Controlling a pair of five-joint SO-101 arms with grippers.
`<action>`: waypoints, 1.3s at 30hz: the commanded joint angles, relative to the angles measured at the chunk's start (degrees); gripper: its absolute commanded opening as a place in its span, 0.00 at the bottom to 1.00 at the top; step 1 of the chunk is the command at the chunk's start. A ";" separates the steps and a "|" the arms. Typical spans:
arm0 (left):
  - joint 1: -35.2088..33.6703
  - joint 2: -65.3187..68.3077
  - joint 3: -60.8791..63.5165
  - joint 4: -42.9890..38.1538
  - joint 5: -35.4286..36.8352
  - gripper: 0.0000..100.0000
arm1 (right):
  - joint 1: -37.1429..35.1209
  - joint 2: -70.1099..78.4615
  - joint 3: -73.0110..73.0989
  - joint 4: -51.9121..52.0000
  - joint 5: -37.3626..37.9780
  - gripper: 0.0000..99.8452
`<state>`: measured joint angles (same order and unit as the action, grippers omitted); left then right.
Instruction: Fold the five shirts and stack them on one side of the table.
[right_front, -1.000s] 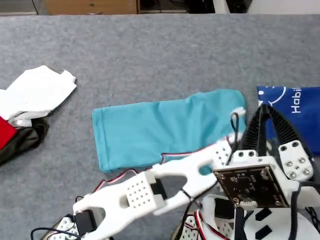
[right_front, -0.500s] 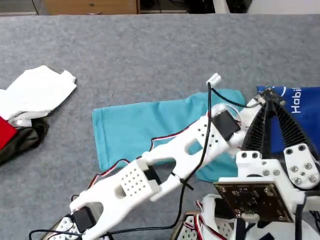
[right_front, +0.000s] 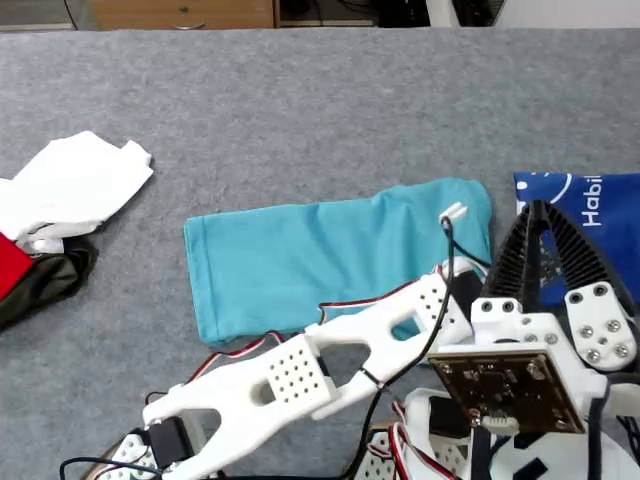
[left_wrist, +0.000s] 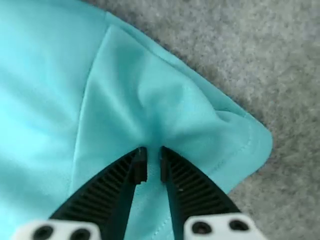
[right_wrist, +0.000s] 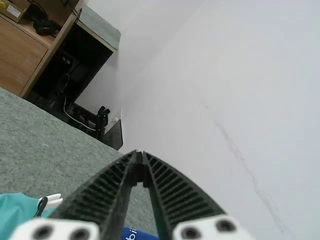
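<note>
The counter (right_front: 300, 110) has a grey, fuzzy top. Behind it stands a brown wooden cupboard (right_wrist: 17, 60) with a dark space (right_wrist: 75, 70) beside it. A plain white wall (right_wrist: 240, 75) rises nearby.

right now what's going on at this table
The left gripper is slightly open over a fold of the teal shirt near one corner, on the grey table. The right gripper is shut on nothing, raised near the blue shirt. A white shirt, a red shirt and a black shirt lie heaped at the table's edge.
</note>
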<state>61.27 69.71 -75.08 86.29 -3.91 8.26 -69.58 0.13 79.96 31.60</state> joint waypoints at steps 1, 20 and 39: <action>0.44 -1.27 -5.01 3.34 0.35 0.08 | 1.01 -0.04 0.31 -1.49 0.09 0.00; 1.58 5.23 -17.32 -2.99 0.62 0.08 | 1.01 -0.04 0.48 -3.78 0.09 0.00; 0.88 -0.04 -20.66 9.76 0.26 0.08 | 1.10 -0.13 0.13 -3.96 0.09 0.00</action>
<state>62.59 74.20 -93.01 92.79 -3.91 8.18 -69.58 0.57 77.49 31.60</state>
